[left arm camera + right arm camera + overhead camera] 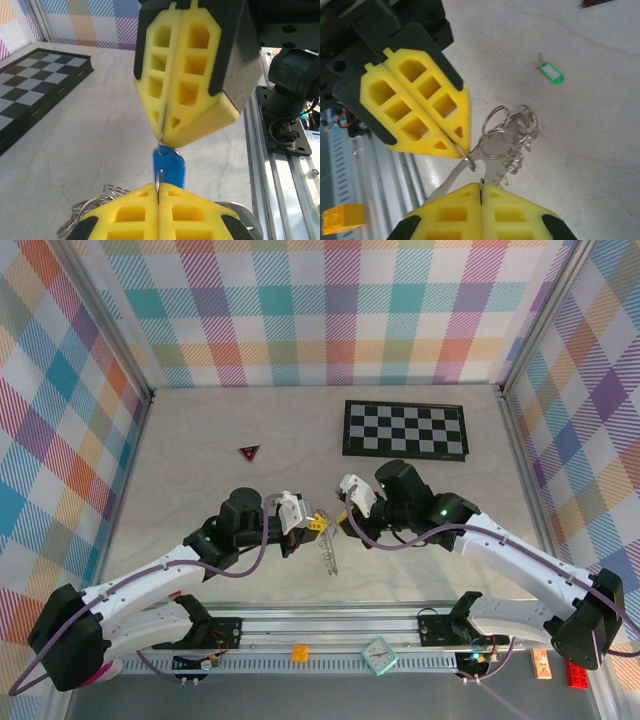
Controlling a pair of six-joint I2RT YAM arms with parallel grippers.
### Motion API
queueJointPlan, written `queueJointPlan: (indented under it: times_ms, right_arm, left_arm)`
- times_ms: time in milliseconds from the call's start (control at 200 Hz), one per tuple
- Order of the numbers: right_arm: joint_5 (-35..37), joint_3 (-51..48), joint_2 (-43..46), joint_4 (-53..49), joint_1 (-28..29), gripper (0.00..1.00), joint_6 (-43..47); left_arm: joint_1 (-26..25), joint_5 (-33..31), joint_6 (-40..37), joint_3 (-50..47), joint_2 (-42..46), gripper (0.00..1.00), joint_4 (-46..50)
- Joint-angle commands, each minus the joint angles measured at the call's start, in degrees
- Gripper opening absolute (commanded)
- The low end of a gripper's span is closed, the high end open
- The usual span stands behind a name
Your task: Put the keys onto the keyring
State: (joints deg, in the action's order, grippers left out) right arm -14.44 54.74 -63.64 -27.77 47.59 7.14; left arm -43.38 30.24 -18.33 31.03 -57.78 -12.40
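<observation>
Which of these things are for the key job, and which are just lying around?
For the job: blue key and keyring, held between the left gripper and right gripper; green key, lying on the table.
Just lying about: checkerboard, red triangle, yellow block.

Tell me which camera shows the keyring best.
Right wrist: the keyring shows its loops and chain close and sharp. Left wrist catches a few loops at its bottom edge; top external gives a small silvery strip.
</observation>
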Motion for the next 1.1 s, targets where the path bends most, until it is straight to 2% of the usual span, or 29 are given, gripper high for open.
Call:
queueJointPlan:
  times_ms: [0, 140, 375, 1095]
  right_arm:
    - [5.46, -1.54, 1.85, 3.86, 0.19, 0.0, 6.7]
    - [6.98, -3.92, 3.54, 8.03, 0.65, 0.0, 12.61]
    - [1.56, -5.35, 4.23, 8.56, 1.01, 0.0, 24.02]
    - [0.81, -3.64, 0.45, 9.95, 2.11, 0.0, 26.61]
  left_arm:
    - [-0.57, -0.72, 4.28, 3.1, -0.14, 0.0, 1.73]
    - [-0.83, -1.15, 10.09, 4.26, -0.32, 0.0, 3.76]
    - [-1.18, -2.0, 17.82, 5.31, -1.13, 0.0, 4.84]
    - [-2.61, -3.08, 18.5, 6.32, -1.56, 0.0, 6.16]
